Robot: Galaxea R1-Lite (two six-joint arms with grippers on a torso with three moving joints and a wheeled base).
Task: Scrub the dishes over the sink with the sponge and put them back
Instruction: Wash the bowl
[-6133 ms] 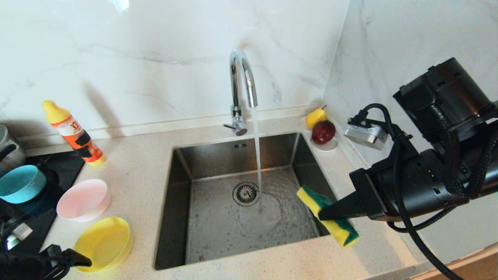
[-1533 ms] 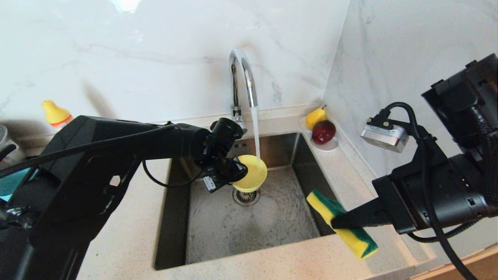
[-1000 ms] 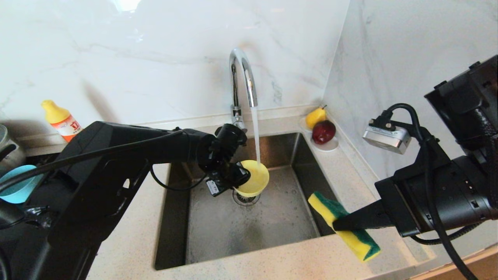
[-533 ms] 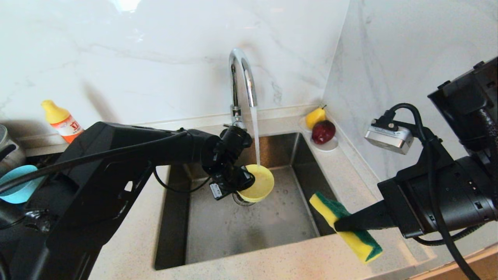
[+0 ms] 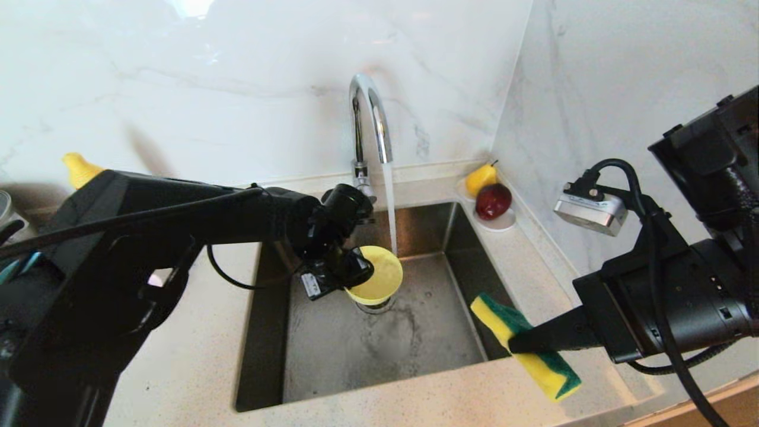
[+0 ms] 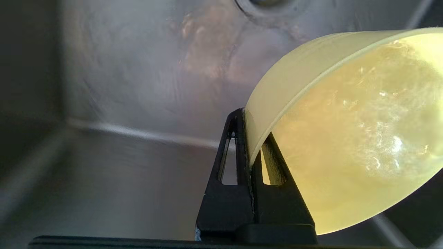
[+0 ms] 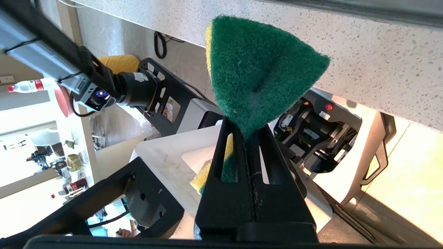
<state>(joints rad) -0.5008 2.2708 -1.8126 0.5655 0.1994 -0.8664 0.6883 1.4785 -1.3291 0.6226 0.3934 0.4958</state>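
Observation:
My left gripper (image 5: 357,271) is shut on the rim of the yellow bowl (image 5: 378,277), one finger inside and one outside. It holds the bowl tilted above the drain of the steel sink (image 5: 332,350). The tap's stream falls on the bowl's far edge. In the left wrist view the wet bowl (image 6: 346,138) fills the side beyond the gripper (image 6: 249,138). My right gripper (image 5: 513,346) is shut on the yellow-and-green sponge (image 5: 533,365) over the sink's front right corner, apart from the bowl. The sponge's (image 7: 256,69) green face bulges past that gripper (image 7: 247,135). The left arm hides most of the pink bowl (image 5: 157,277) and the blue bowl (image 5: 15,265).
The chrome faucet (image 5: 370,118) is running at the back of the sink. A white saucer (image 5: 501,222) with fruit sits at the back right corner. The yellow cap of a detergent bottle (image 5: 77,169) shows behind my left arm. A marble wall stands close on the right.
Since the earliest frame my left arm has brought the yellow bowl from the counter to the sink. Over the last half second the bowl shifted slightly left and up. The right arm kept still.

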